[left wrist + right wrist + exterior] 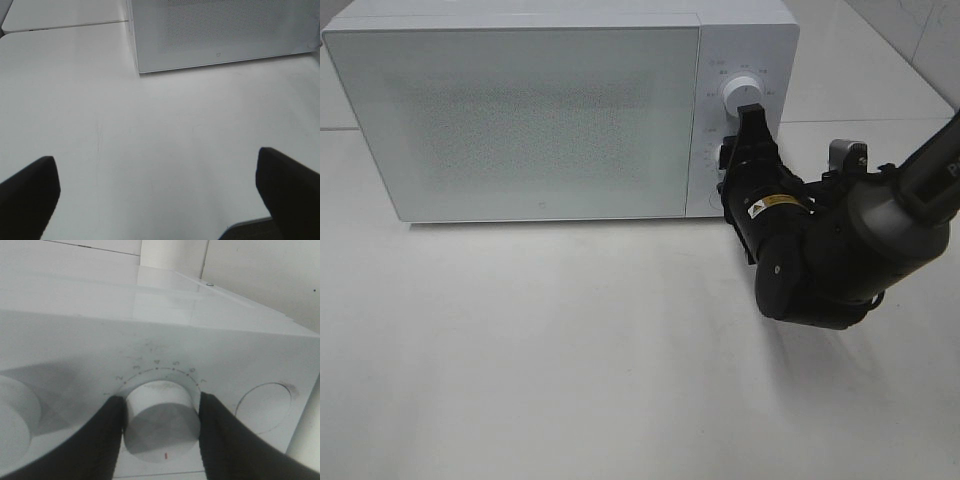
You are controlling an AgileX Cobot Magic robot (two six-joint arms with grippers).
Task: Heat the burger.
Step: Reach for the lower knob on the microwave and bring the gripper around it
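White tabletop [570, 350]; right claw [161, 407] grips microwave dial [162, 432].

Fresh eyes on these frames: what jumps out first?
The white microwave, door shut, fills the back of the table. The right hand clamps the lower dial on its control panel at the right. The left hand hangs open over the table in front of the microwave.
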